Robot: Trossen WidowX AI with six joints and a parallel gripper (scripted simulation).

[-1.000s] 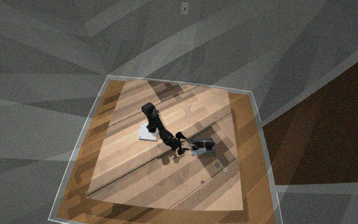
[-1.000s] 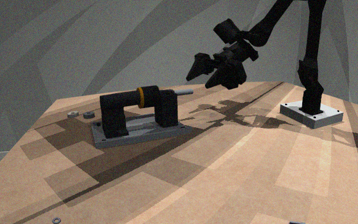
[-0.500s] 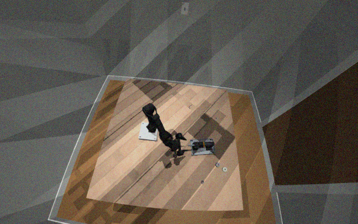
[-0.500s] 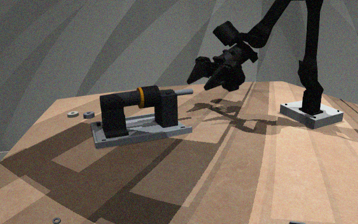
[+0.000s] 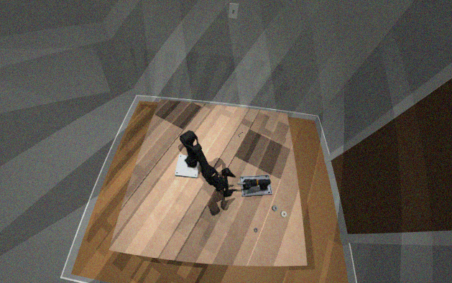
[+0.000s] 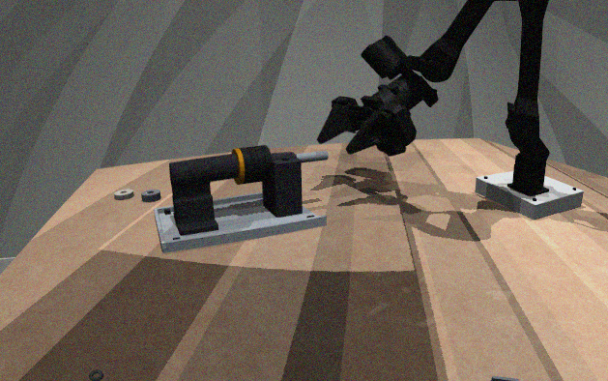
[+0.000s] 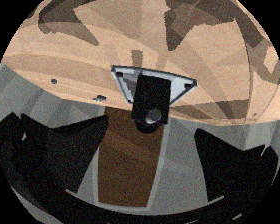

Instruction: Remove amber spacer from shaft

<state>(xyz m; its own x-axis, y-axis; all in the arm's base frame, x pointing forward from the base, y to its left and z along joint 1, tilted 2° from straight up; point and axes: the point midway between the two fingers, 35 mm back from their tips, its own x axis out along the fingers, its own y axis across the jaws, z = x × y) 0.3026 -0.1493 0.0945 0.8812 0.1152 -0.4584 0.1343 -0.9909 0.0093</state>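
Note:
The big housing block [image 6: 192, 208] [image 5: 264, 184] stands at the left end of the fixture in the exterior view. The amber spacer [image 6: 239, 165] [image 5: 257, 182] sits on the shaft line beside its barrel. A dark thick section [image 6: 256, 163] lies between the amber spacer and the smaller upright block [image 6: 284, 186] [image 7: 152, 95]; separate spacers cannot be told apart there. The grey shaft end [image 6: 314, 156] [image 7: 153, 116] sticks out of that block toward the arm. My gripper [image 5: 236, 183] [image 6: 334, 146] [image 7: 154, 127] is open and empty, its fingertips just beyond the shaft end.
The fixture stands on a grey base plate [image 6: 236, 237]. A pale washer [image 5: 284, 214] [image 6: 124, 194] and a dark washer [image 5: 274, 207] [image 6: 151, 195] lie beyond it. A small ring [image 5: 255, 230] lies apart. The arm's white mounting plate [image 6: 560, 193] [image 5: 186, 170] is behind.

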